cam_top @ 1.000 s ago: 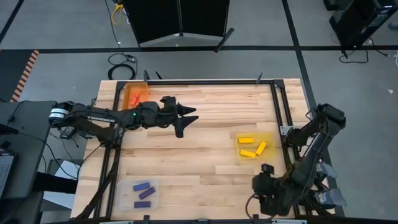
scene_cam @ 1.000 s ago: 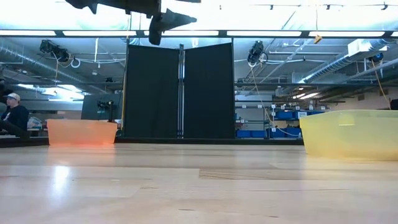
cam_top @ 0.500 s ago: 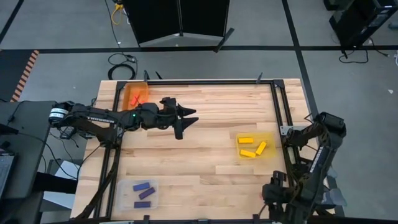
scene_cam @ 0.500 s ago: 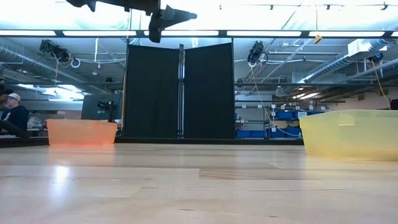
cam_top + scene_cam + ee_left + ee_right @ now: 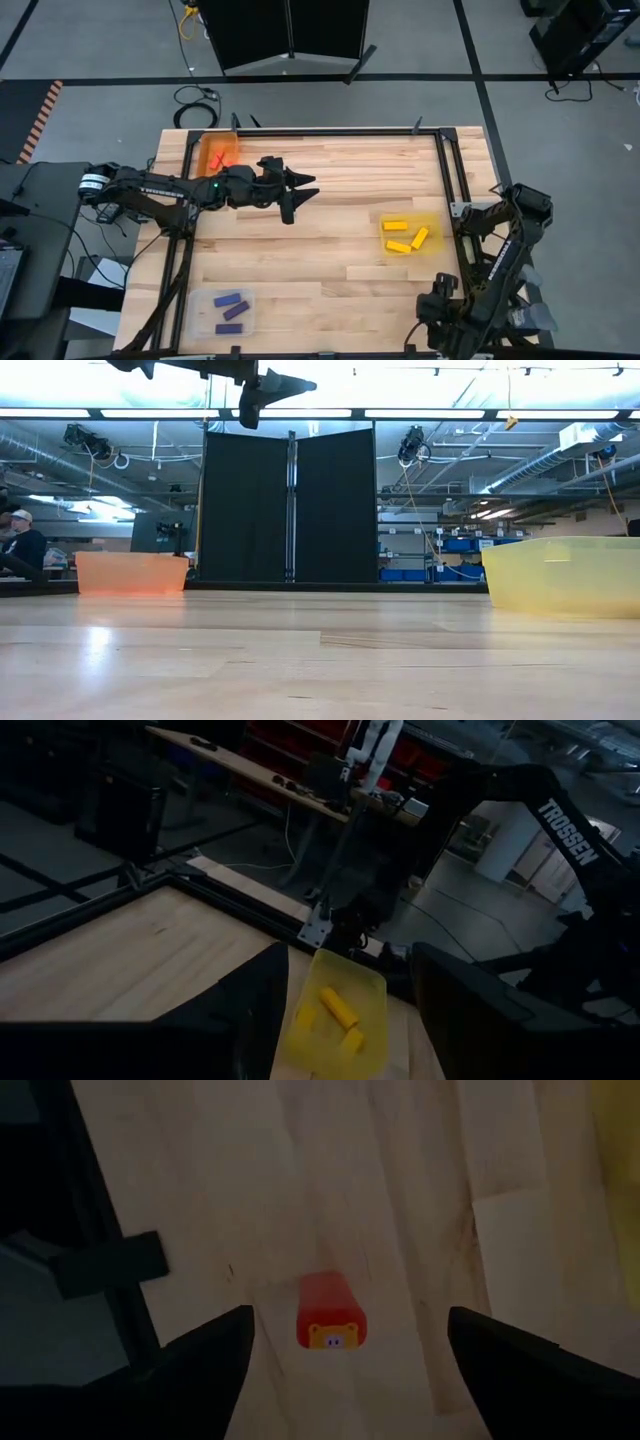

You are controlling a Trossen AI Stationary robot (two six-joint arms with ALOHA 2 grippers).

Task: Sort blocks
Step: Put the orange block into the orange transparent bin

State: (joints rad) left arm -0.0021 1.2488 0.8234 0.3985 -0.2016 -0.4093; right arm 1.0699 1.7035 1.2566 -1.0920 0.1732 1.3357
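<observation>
A red block (image 5: 330,1312) with a small face on its end lies flat on the table near the near right corner. My right gripper (image 5: 345,1370) hangs over it, open, one finger on each side, touching nothing. In the high view the right gripper (image 5: 437,305) hides this block. My left gripper (image 5: 295,190) is open and empty, held high over the table's far left part. It also shows in the low view (image 5: 265,385) and the left wrist view (image 5: 345,1020). Yellow blocks (image 5: 403,236), purple blocks (image 5: 231,305) and red blocks (image 5: 222,154) lie in trays.
An orange tray (image 5: 208,146) stands at the far left corner, a yellow tray (image 5: 432,222) at the right and a clear tray (image 5: 246,322) at the near left. A black frame rail (image 5: 95,1270) runs close beside the red block. A person (image 5: 22,542) sits beyond the table.
My right arm has shifted a little toward the table's right edge near the near right corner, its gripper coming down lower over the table. My left arm has kept still.
</observation>
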